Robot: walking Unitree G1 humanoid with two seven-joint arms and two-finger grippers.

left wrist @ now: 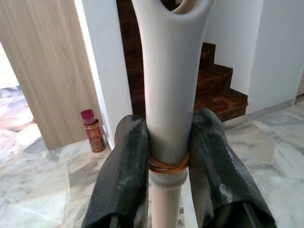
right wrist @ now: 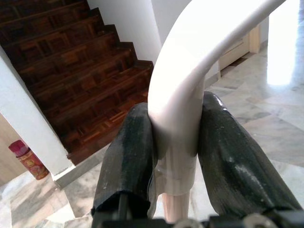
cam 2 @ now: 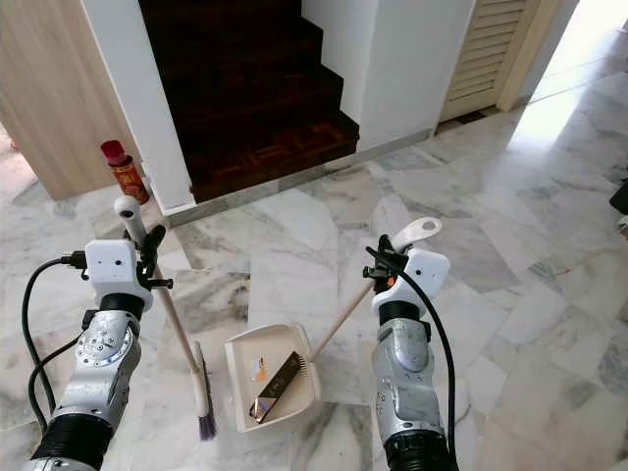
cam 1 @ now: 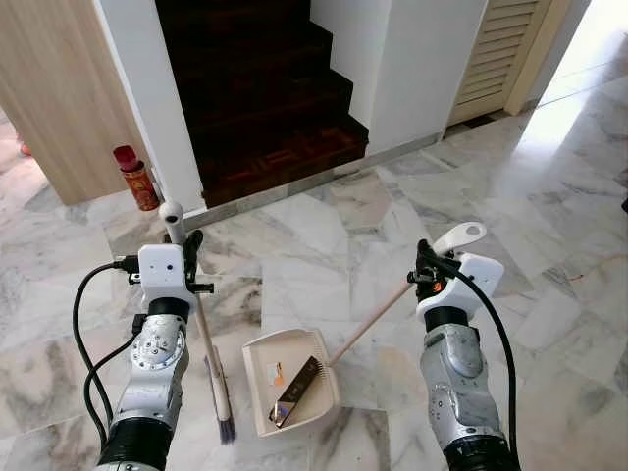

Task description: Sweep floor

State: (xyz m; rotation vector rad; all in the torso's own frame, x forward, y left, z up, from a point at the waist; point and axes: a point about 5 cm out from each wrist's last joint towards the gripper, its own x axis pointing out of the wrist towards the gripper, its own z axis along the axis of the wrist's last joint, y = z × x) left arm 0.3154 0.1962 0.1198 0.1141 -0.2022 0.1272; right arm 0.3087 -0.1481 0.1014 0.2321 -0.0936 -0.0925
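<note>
A broom (cam 1: 211, 368) stands left of the dustpan (cam 1: 289, 383), with stairs (cam 1: 270, 98) beyond.

I see a glossy marble floor (cam 1: 324, 235), grey-veined and throwing back window glare. The stairs (cam 1: 265, 98) are dark polished wood parquet; the panel (cam 1: 54, 98) beside them is pale matt wood grain. My broom (cam 1: 201, 324) has a smooth cream plastic grip on a light wooden pole, with a rubber band (left wrist: 166, 165) round it. The dustpan (cam 1: 285, 378) is smooth cream plastic. My fingers (left wrist: 121, 175) look like black, slightly textured rubber; my arms (cam 1: 157, 363) are brushed silver metal.
</note>
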